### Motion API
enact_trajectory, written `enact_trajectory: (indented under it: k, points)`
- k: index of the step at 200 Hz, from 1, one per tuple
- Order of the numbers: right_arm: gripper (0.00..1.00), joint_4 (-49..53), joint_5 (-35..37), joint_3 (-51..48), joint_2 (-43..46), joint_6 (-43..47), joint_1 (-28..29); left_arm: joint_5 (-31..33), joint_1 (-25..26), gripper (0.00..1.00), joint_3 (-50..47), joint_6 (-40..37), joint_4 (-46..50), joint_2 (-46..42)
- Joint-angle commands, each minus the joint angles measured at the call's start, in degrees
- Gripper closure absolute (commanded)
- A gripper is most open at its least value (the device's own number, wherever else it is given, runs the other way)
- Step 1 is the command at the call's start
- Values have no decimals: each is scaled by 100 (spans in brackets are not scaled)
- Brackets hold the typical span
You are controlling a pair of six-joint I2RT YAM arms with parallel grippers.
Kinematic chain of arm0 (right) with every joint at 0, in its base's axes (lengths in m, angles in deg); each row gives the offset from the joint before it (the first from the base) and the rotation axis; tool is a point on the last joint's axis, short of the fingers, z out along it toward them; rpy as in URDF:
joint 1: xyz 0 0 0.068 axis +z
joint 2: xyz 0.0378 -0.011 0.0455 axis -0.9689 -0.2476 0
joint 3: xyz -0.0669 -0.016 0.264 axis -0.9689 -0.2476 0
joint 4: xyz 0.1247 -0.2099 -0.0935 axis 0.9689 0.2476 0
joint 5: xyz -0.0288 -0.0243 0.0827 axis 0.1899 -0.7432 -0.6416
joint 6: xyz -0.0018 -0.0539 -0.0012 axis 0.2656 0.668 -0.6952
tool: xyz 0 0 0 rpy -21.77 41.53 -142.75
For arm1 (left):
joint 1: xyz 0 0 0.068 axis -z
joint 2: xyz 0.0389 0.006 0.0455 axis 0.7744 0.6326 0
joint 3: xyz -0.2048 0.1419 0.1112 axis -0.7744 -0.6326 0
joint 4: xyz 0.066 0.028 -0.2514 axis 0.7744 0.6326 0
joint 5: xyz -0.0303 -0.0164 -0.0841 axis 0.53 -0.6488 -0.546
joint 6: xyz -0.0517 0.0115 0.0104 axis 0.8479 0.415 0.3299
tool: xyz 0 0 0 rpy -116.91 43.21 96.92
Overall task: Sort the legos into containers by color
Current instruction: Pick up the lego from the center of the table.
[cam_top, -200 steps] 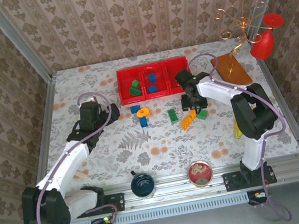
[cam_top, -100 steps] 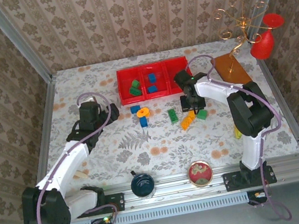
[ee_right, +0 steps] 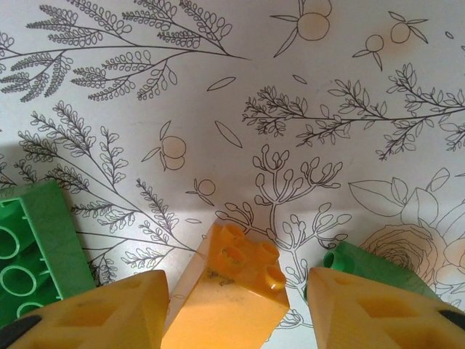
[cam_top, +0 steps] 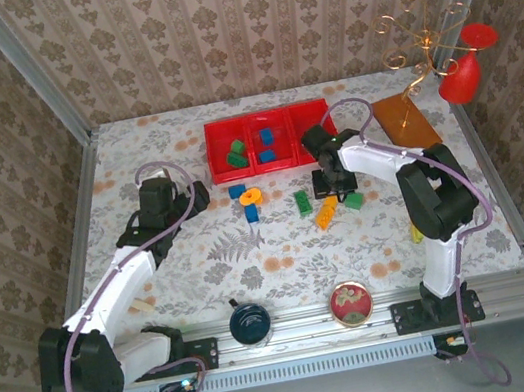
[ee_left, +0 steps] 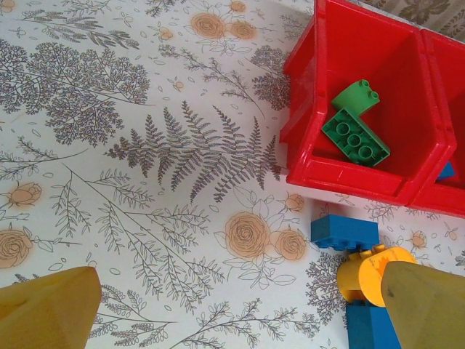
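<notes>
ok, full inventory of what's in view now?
tray: 1, red, three compartments, far centre
tray greens: 2, green, left compartment
tray blues: 2, blue, middle compartment
loose blues: 2, blue, before tray
ring: 1, orange, between loose blues
loose greens: 2, green, flanking orange brick
orange brick: 1, orange, centre-right
cup: 1, dark blue, near edge
tin: 1, red, near edge
wire stand: 1, gold, on brown board, far right
goblet: 1, red, far right
left gripper: open, near tray's left end
right gripper: open, straddling orange brick
</notes>
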Motion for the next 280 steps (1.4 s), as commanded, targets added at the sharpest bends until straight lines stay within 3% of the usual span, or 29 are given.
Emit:
enact_trajectory:
  k: [1,143,280]
  points:
    - [44,181,120,-93,-20,-36,73,-41,-61,0,67,30,-44,-54]
    - [41,75,110,-75,-263,5,563,-15,-72,0,21,30,-26,-129]
    - [40,198,552,-514,53,-136,469,-56,-76,0,12,59,-32,-131]
